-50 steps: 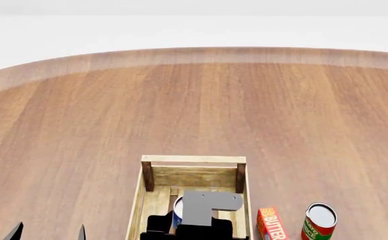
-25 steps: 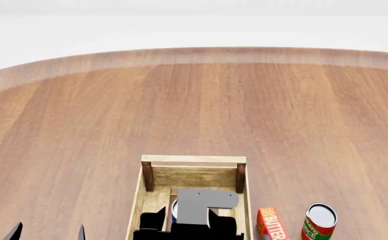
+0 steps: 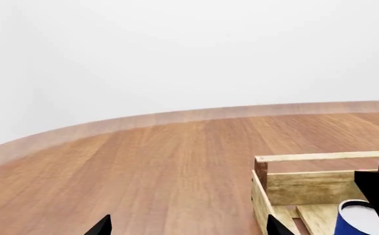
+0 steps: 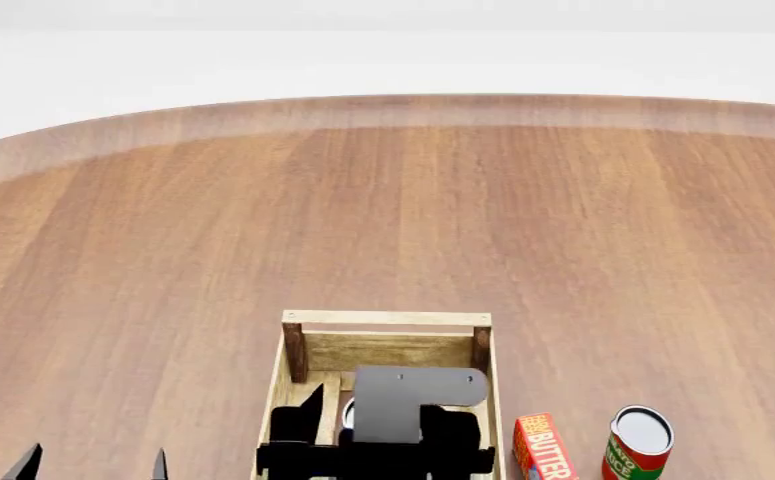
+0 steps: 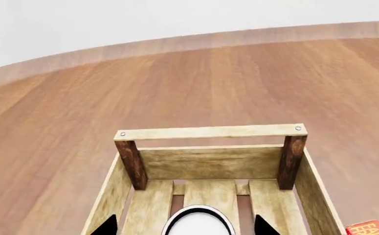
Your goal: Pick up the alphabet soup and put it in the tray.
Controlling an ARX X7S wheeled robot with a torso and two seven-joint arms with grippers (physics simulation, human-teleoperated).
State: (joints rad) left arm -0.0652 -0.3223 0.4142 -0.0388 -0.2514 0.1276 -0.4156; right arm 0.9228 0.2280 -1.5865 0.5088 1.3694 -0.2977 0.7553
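The carton (image 4: 543,447) beside the tray (image 4: 384,320) reads "BUTTER"; the red and green can (image 4: 639,443) has lettering too small to read. The alphabet soup (image 5: 198,223) stands inside the tray on its slats, between the spread fingers of the right tool (image 5: 184,226), which grips nothing. The left tool (image 3: 188,226) hangs open and empty over bare bench (image 4: 387,220), which stretches wide beyond the tray. Two cans, one carton, one tray.

Head looks down; both wrist views near, sharing the tray (image 4: 384,320).
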